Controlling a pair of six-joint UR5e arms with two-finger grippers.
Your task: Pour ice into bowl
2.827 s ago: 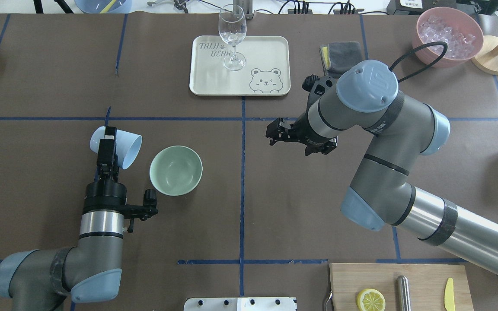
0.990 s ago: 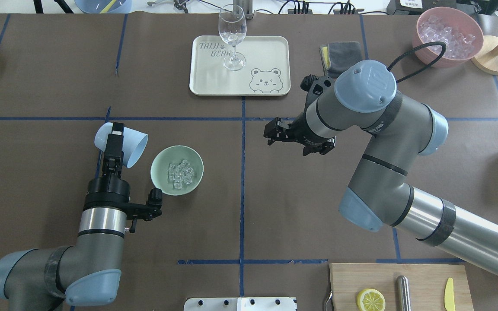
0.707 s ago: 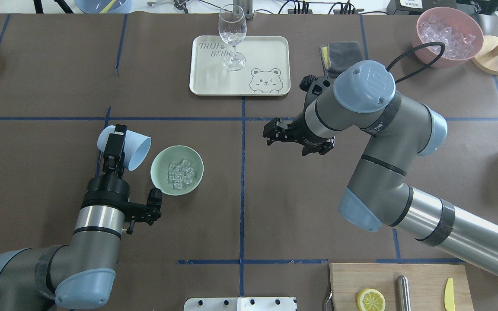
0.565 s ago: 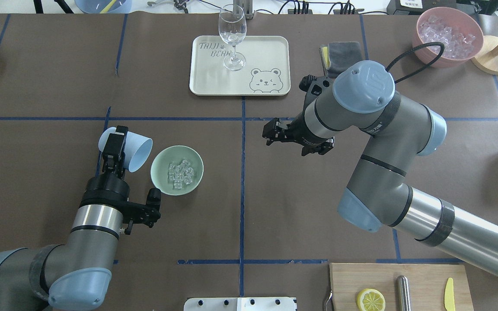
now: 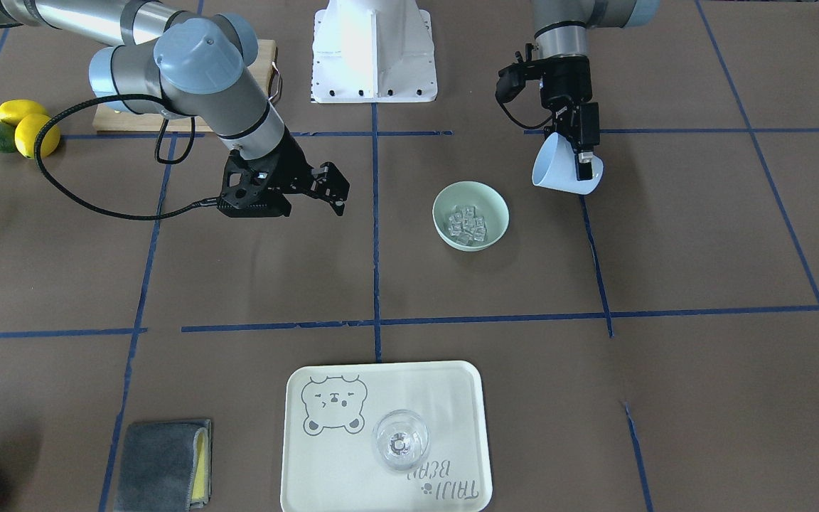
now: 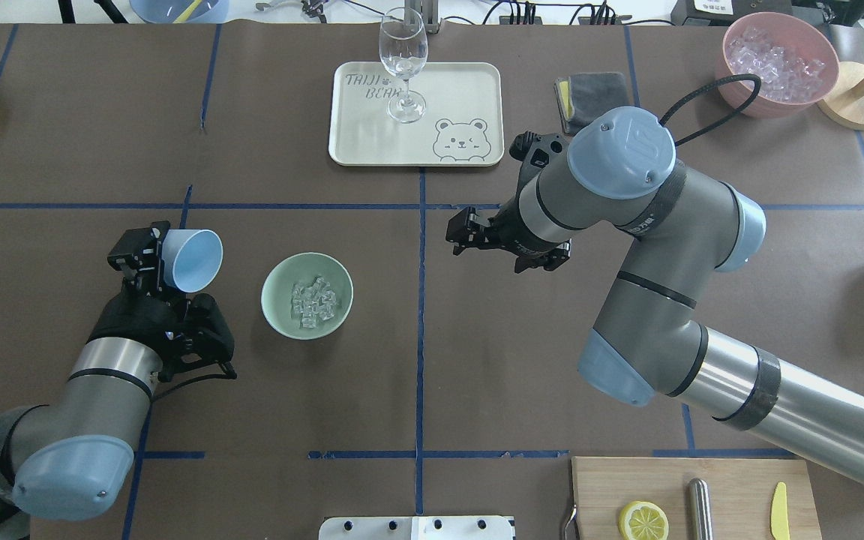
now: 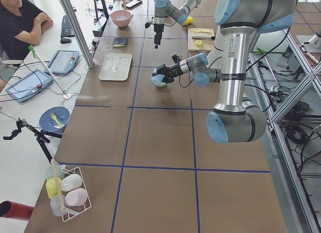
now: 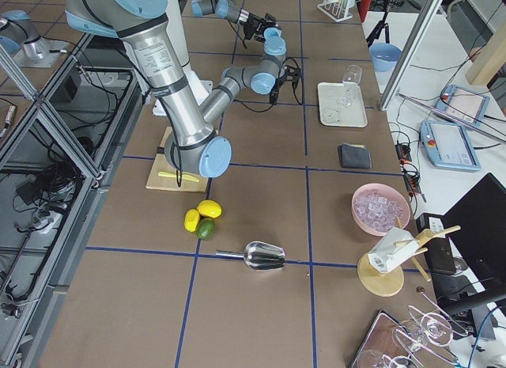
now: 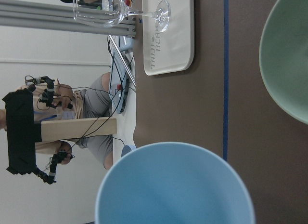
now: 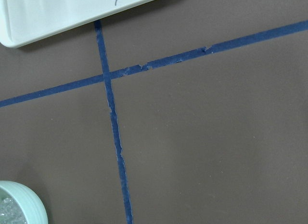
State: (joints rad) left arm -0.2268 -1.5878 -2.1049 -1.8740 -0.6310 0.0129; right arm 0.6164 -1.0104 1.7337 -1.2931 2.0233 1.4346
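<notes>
- Brown tabletop (image 6: 417, 360) with blue tape lines is where we work; left of centre, the clear, glassy ice cubes (image 6: 313, 302) lie heaped inside the round, pale mint-green matte bowl (image 6: 279, 283).
- Just left of the bowl, our left gripper (image 6: 156, 261) clamps a tilted, light blue tapered cup (image 6: 190, 259).
- Right of the bowl, our right gripper (image 6: 459, 235) hovers, jaws apart and empty.

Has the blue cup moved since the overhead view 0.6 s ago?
Yes. The blue cup has shifted toward the view's left, away from the bowl.
</notes>
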